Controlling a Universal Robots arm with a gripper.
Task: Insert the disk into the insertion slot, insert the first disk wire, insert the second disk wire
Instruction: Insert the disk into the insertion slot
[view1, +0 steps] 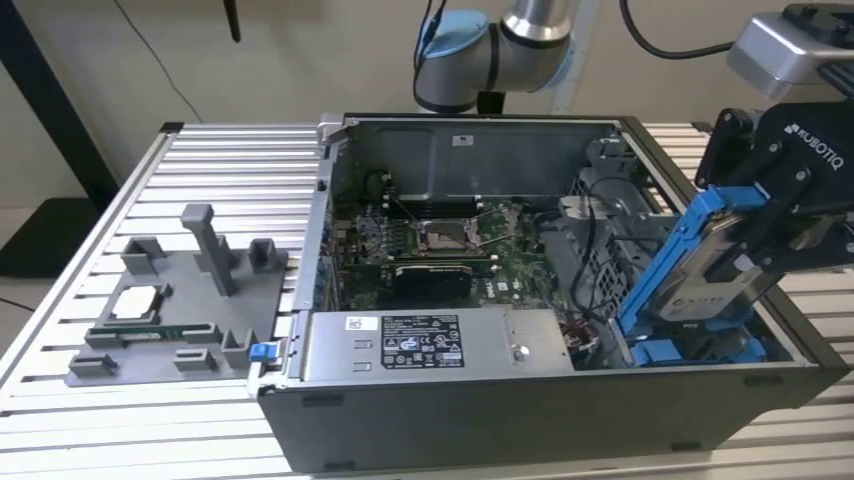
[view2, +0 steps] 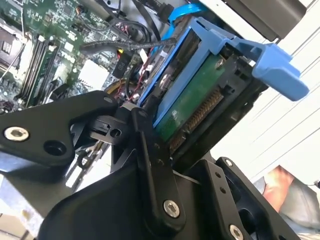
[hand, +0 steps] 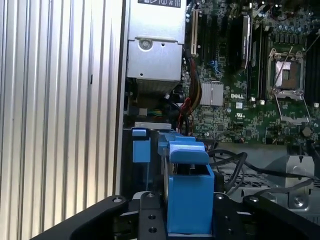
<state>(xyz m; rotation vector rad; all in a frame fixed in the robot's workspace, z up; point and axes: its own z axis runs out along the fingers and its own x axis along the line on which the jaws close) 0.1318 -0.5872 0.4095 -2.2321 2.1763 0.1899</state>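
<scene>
Blue plastic wraps the disk (view1: 694, 270) that I am holding. My gripper (view1: 747, 235) is pinching it from both flat sides, and in the second wrist view one black finger (view2: 150, 150) presses right on the blue frame. The disk is not lying flat. It leans, with its low end down at the insertion slot (view1: 661, 350) in the corner of the computer case (view1: 534, 420) at the exterior view's right, and its high end up by me. So its long side runs on a slant, from the slot up and toward the exterior view's right. The low end sits just at the blue tabs of the slot, but I cannot tell if it has gone in a little. I think the first job is only partly done, since most of the disk is out in the open air. In the second wrist view the end with the row of little metal pins (view2: 200, 120) faces up toward me, and nothing is plugged into it. So I think both wire jobs are not done yet. The green motherboard (view1: 427, 250) lies well off to the side.
</scene>
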